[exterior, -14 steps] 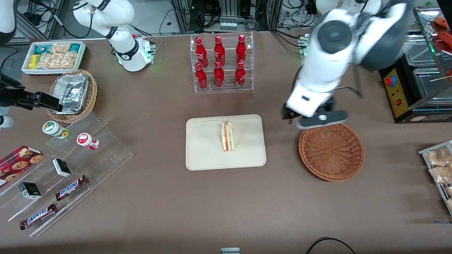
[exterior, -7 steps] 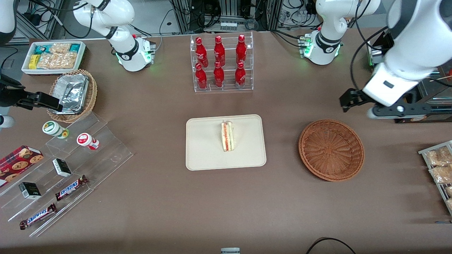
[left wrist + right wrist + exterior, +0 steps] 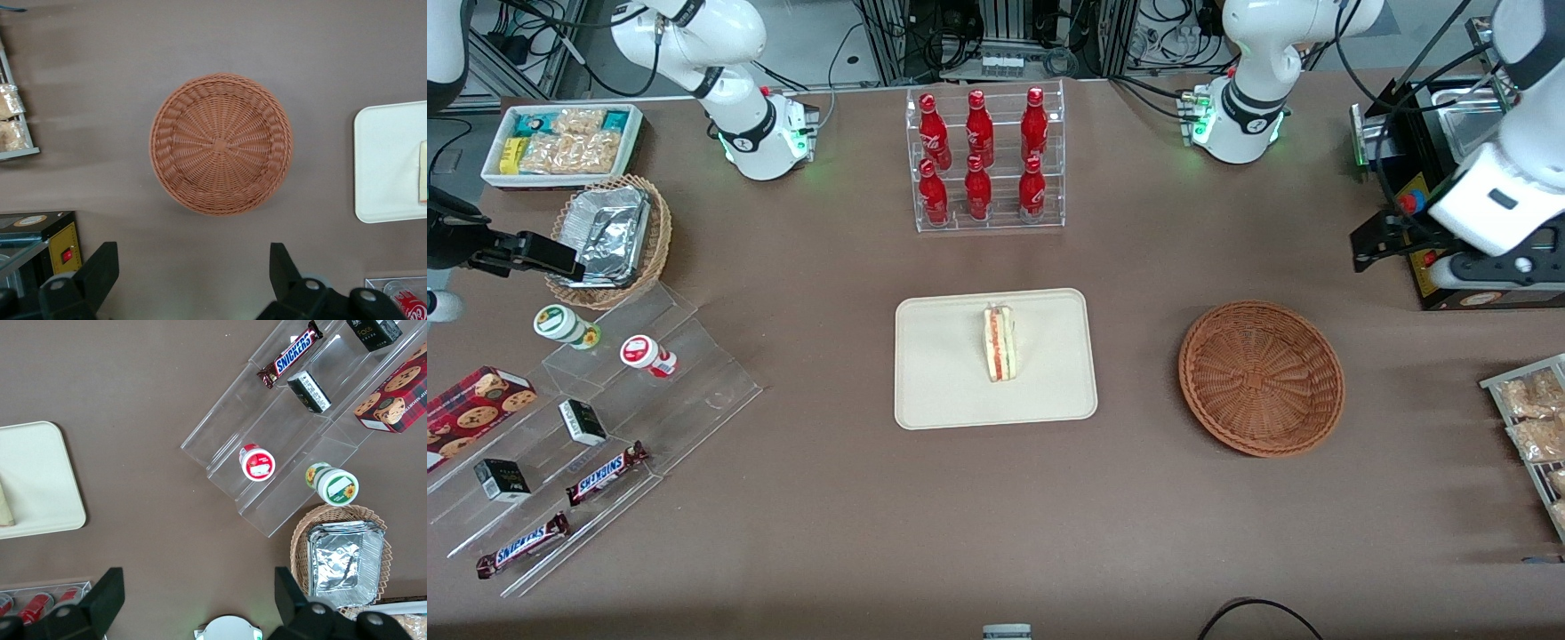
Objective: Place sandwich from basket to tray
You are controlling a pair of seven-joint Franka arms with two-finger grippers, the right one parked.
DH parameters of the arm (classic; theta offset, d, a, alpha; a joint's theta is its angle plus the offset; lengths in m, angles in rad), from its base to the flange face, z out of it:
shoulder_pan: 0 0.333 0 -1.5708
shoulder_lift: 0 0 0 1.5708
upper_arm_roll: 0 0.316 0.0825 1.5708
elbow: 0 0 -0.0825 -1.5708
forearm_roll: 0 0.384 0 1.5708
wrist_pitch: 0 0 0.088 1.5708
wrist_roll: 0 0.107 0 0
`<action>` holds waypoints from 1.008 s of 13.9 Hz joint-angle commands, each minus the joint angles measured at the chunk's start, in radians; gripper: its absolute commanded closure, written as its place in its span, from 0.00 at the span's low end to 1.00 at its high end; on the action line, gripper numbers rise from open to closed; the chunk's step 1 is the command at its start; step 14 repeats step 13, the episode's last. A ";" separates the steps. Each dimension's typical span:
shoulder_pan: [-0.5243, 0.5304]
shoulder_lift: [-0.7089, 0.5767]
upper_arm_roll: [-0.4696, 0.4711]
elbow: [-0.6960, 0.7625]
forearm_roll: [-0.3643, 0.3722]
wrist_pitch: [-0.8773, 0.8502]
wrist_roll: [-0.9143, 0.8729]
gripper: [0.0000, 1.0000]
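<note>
1. Acrylic stepped rack [image 3: 596, 427] at the parked arm's end of the tabletop [image 3: 827, 516]: Snickers bars, small dark boxes, two round lidded cups, a cookie box.
2. Tan wicker basket with a foil container [image 3: 609, 238] sits farther from the front camera than the rack; white bin of snack packets [image 3: 562, 142] farther still.
3. Clear bottle rack [image 3: 985, 160] holds six red bottles, farther from the camera than the tray.
4. Tray [image 3: 943, 382] lies flat mid-tabletop. Sandwich [image 3: 1000, 343] stands on its long edge on the tray, cut edge with red and green layers facing up, roughly central.
5. Basket [image 3: 1261, 378] rests on the tabletop well apart from the tray, toward the working arm's end. Nothing in it; wrist view shows bare woven bottom [image 3: 220, 143].
6. Hand [image 3: 1432, 253] raised above the tabletop at the working arm's end, in front of a black appliance [image 3: 1449, 267] with a red button, apart from the basket. Fingers [image 3: 100, 270] spread wide, holding nothing.
7. Wire shelf of bagged snacks [image 3: 1534, 427] at the tabletop edge, nearer the camera than the hand.
</note>
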 commanded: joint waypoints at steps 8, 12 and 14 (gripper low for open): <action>-0.043 0.010 0.070 0.059 -0.005 -0.010 0.019 0.00; -0.045 0.008 0.069 0.060 -0.005 -0.010 0.016 0.00; -0.046 0.007 0.069 0.060 -0.008 -0.012 0.016 0.00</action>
